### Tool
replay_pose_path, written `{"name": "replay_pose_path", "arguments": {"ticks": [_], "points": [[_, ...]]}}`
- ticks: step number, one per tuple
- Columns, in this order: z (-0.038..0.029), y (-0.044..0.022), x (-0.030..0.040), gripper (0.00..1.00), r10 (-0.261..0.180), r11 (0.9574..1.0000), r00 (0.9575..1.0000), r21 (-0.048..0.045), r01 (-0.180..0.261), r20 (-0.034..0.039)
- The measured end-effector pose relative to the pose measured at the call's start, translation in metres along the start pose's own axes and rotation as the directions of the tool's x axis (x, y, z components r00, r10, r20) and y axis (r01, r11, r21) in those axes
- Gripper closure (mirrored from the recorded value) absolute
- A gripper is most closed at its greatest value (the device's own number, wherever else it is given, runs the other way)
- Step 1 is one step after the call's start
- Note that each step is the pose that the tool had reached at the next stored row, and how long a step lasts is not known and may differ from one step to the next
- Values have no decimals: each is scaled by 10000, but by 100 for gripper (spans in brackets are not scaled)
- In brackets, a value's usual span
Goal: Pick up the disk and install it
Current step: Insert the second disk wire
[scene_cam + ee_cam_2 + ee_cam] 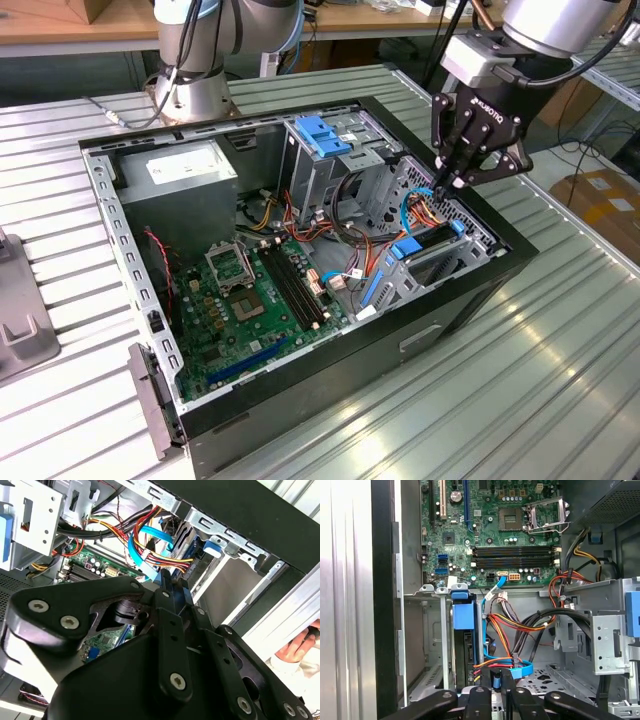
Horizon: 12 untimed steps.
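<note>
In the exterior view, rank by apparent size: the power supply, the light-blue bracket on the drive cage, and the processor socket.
1. power supply
2. light-blue bracket
3. processor socket, close to the bracket in apparent size, so unsure.

A ribbed metal table (560,340) is being used as the support. An open black computer case (420,345) is being carried directly on it, lying on its side. A grey object (20,325) is resting at the exterior view's left edge, and the robot arm's base (190,95) is standing behind the case.
</note>
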<state>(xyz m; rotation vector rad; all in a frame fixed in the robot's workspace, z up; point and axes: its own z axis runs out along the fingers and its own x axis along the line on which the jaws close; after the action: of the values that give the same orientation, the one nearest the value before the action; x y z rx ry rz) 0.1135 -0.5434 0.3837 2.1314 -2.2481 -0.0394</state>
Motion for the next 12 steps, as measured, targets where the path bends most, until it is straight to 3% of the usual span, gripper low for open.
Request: {"name": "replay_pose_path", "arguments": {"ticks": [2, 4, 7, 9, 12], "points": [[0, 0, -1, 76, -1, 10000, 10000, 0, 1, 0], [0, 0, -1, 64, -1, 10000, 10000, 0, 1, -1], [6, 0, -2, 64, 0, 10000, 10000, 0, 0, -8], [17, -1, -2, 64, 2, 10000, 10000, 4, -2, -76], [18, -1, -1, 64, 3, 10000, 10000, 5, -3, -98]]}}
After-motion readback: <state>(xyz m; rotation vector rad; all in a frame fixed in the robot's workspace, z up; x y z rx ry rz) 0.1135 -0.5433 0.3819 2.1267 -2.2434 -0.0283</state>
